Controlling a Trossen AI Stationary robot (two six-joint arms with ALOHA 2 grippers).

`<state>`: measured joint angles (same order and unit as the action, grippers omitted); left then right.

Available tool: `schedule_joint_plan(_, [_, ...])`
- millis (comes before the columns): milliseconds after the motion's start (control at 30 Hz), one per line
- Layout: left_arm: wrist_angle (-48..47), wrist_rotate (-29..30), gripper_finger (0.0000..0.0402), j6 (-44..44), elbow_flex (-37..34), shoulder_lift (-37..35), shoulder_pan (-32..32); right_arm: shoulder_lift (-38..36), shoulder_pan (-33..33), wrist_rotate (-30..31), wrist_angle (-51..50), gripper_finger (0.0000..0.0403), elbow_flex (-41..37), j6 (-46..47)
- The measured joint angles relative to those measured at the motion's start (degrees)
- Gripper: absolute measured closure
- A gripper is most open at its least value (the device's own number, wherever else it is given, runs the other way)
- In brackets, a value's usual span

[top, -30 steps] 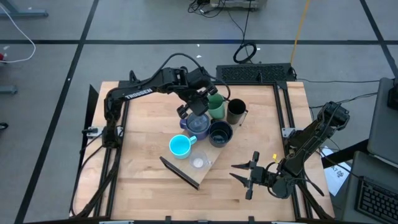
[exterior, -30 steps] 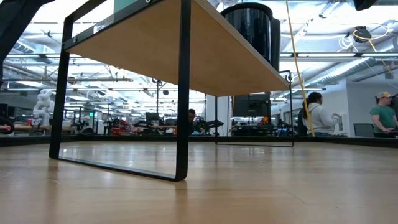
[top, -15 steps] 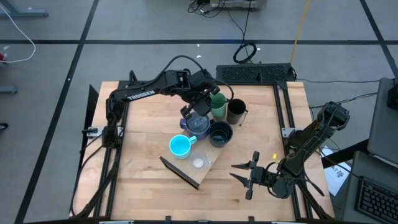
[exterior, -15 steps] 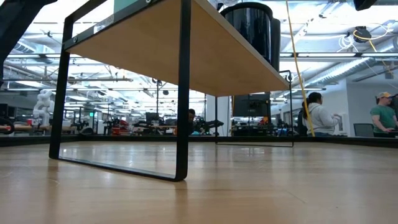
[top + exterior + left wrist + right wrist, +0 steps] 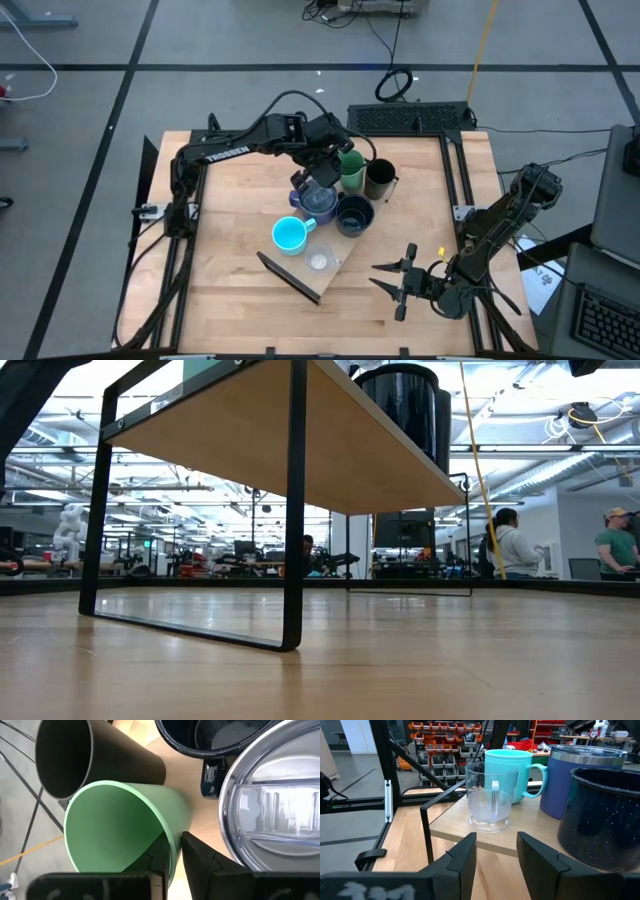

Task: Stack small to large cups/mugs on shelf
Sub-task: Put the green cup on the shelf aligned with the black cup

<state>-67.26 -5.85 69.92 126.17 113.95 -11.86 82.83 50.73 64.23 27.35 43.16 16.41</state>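
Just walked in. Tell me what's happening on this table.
Six cups stand clustered on the shelf, from the tiny clear cup to the tall black cup. The left pincer is at the green tumbler, one finger inside it and one outside; whether it grips is unclear. The lidded blue-purple mug sits right beside it. The right pincer waits open near the table's front edge, facing the clear cup.
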Motion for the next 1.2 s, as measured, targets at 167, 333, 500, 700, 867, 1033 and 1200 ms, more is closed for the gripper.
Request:
schedule_joint_plan(167, [0.04,0.00,0.0349,-0.21,0.00,0.00,0.04,0.00,0.01,-0.02,0.00,0.0273,0.00,-0.01])
schedule_joint_plan(333, [0.74,0.00,0.0305,-1.10,0.00,0.00,0.00,0.00,-0.01,-0.01,0.00,0.0273,0.00,-0.16])
schedule_joint_plan(500, [1.20,0.00,0.0259,-1.43,0.00,-0.02,0.02,0.00,0.01,0.00,0.00,0.0273,0.00,-0.23])
schedule_joint_plan(700, [1.53,2.24,0.0234,-1.76,0.00,-0.02,0.02,0.00,0.01,-0.01,-0.01,0.0273,0.00,-0.23])
schedule_joint_plan(867, [1.55,5.61,0.0231,-1.91,0.00,0.00,0.00,0.00,-0.01,-0.01,-0.01,0.0273,0.00,-0.23])
schedule_joint_plan(1033, [1.55,6.58,0.0231,-1.91,0.00,-0.02,0.00,0.00,0.00,-0.01,0.00,0.0273,0.01,-0.23])
schedule_joint_plan(1200, [1.60,9.13,0.0231,-2.21,0.00,-0.33,0.00,0.00,0.00,-0.02,-0.01,0.0273,0.00,-0.23])
